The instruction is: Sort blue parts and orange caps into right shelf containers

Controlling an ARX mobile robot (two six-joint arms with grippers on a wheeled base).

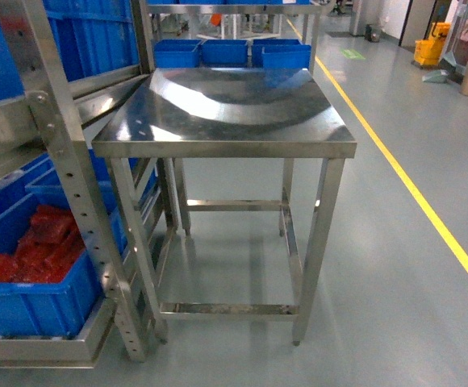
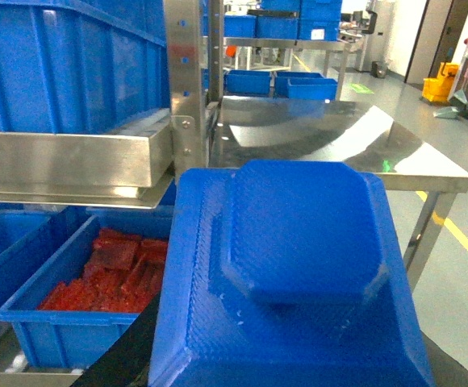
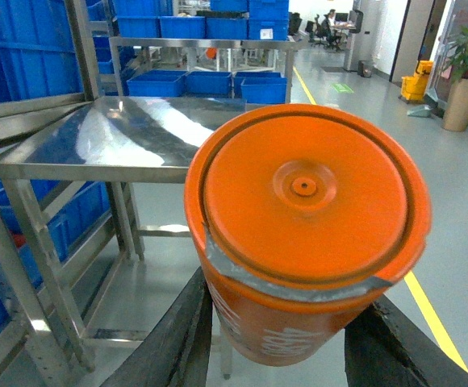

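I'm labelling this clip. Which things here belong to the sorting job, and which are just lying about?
Job:
blue part, in the left gripper
orange cap, in the right gripper
shelf
blue crates

Lying about:
steel table
yellow floor line
potted plant
yellow mop cart

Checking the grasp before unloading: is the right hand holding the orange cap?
Yes. The orange cap sits clamped between the right hand's dark fingers.
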